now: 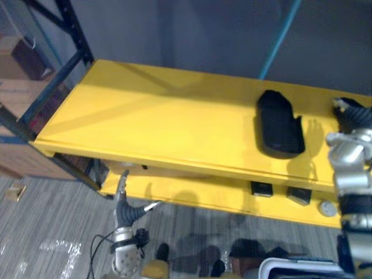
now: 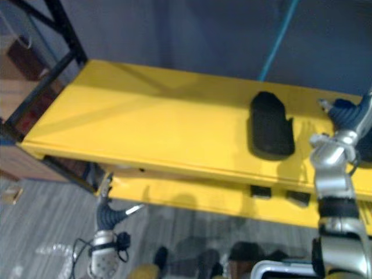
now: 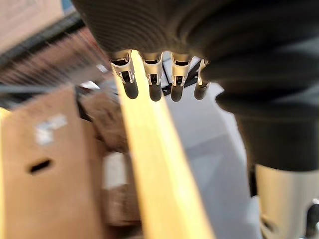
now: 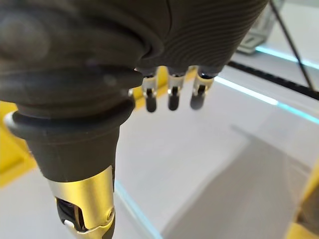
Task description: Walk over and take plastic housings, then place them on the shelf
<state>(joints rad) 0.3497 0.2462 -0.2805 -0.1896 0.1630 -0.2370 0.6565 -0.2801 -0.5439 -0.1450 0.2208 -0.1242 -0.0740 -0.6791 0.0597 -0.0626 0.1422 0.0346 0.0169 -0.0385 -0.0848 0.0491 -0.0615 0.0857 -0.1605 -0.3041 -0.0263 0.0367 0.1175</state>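
A black plastic housing (image 1: 280,124) lies flat on the top yellow shelf (image 1: 151,116), towards its right end. My right hand (image 1: 353,114) hovers over the shelf just right of the housing and does not touch it. In the right wrist view its fingers (image 4: 172,94) are straight and hold nothing. My left hand (image 1: 127,212) hangs low in front of the lower shelf (image 1: 192,197), at the left. Its fingers (image 3: 149,79) are straight and empty, beside the yellow shelf edge (image 3: 159,174).
Two small black parts (image 1: 261,188) (image 1: 298,196) and a round white piece (image 1: 328,208) sit on the lower shelf. A black rack upright (image 1: 75,35) and cardboard boxes (image 1: 20,55) stand at left. A blue pole (image 1: 282,35) rises behind. A white bin rim (image 1: 296,267) shows below.
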